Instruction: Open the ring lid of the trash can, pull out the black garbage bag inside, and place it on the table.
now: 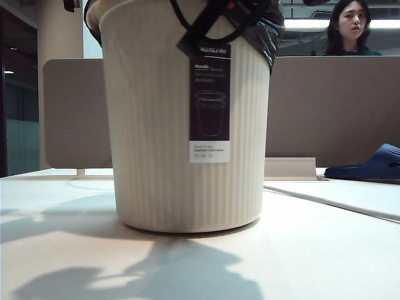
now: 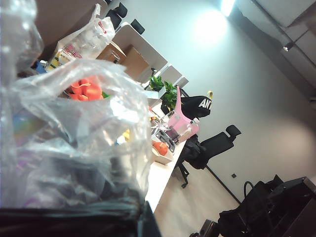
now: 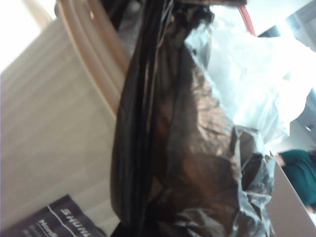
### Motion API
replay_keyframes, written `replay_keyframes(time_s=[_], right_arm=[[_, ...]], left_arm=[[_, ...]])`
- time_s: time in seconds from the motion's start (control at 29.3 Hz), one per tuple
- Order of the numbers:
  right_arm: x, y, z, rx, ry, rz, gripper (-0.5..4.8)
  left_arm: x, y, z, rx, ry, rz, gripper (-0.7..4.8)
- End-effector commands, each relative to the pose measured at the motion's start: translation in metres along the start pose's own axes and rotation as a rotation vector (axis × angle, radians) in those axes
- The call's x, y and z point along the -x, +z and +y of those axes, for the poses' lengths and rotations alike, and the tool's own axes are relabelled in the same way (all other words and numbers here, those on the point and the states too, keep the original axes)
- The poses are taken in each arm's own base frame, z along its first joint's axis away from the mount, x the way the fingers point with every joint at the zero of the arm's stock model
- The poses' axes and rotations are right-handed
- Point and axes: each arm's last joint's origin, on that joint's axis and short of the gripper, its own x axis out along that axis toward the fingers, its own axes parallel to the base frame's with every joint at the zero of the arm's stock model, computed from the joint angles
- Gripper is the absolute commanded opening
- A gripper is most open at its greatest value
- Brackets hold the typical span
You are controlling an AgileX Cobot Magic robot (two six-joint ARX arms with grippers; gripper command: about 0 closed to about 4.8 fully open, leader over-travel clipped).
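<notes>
The cream ribbed trash can (image 1: 156, 156) stands on the white table (image 1: 312, 256), its black-and-white label (image 1: 210, 100) facing the exterior view. The glossy black garbage bag (image 1: 265, 31) spills over the rim. My right gripper (image 1: 209, 28) sits at the rim above the label, shut on a fold of the bag (image 3: 197, 148); its jaws are buried in black plastic. A thin pink-red strip (image 3: 245, 19) beyond the bag may be the ring lid. In the left wrist view, clear film (image 2: 84, 138) and black bag (image 2: 69, 219) bunch against my left gripper, whose jaws are hidden.
A grey-brown partition (image 1: 325, 106) runs behind the can. A dark blue slipper (image 1: 369, 165) lies at the table's far right. A person (image 1: 350, 28) stands behind the partition. The left wrist view looks past the film at cluttered desks and office chairs.
</notes>
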Motion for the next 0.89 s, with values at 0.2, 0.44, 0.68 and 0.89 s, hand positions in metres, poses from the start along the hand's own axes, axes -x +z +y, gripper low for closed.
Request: replay_keyframes(time_s=[0.2, 0.44, 0.68, 0.89], right_arm=[[0.004, 0.008, -0.012, -0.051, -0.081, -0.008, -0.03], [0.006, 0.009, -0.011, -0.055, -0.083, 0.005, -0.03], [0.005, 0.006, -0.005, -0.077, -0.044, 0.025, -0.03], [0.006, 0.004, -0.001, -0.071, -0.021, 0.037, -0.03]], left_arm=[[0.000, 0.001, -0.002, -0.036, -0.010, 0.004, -0.06], [0.000, 0.001, -0.002, -0.039, -0.006, 0.007, -0.06], [0.000, 0.000, -0.001, -0.039, -0.004, 0.010, -0.06], [0.000, -0.003, 0.001, -0.031, 0.015, 0.035, -0.06]])
